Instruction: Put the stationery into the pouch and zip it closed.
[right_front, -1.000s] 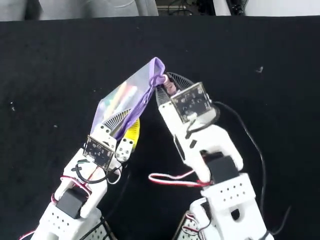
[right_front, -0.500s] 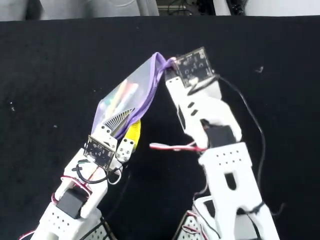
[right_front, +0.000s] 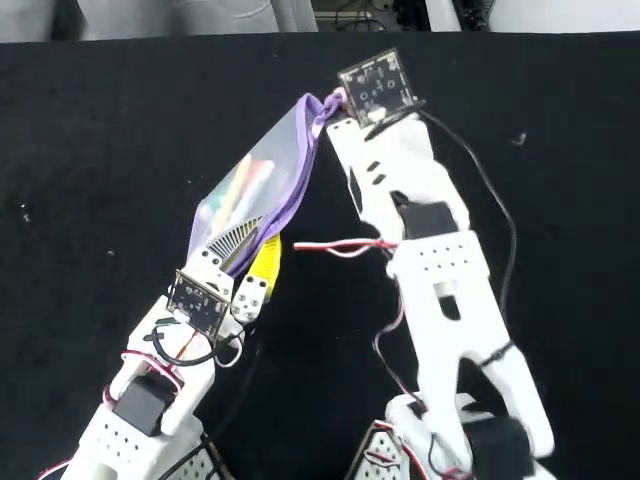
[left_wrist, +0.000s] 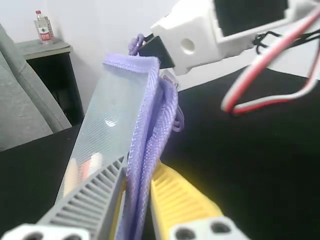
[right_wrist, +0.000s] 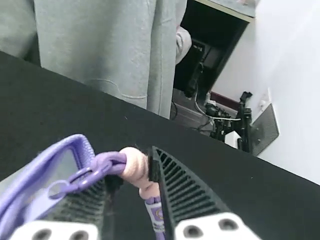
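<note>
Pouch (right_front: 290, 150) hangs taut above bench (right_front: 100, 120), stationery (right_front: 245, 188) inside. L pincer (right_front: 250, 250) clamps its near-left end; R pincer (right_front: 333, 105) pinches zip pull (right_wrist: 106, 162) at far end. Zip looks abt done. Pull straight along zip line, L as firm anchor, no twist.

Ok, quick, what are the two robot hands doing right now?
Left gripper: shut on the pouch, near end.
Right gripper: shut on the zipper pull.

Beneath me spreads a black table (right_front: 100, 120). Past its edge I see a dark cabinet (left_wrist: 50, 75) with a small bottle (left_wrist: 42, 26) standing on top.
</note>
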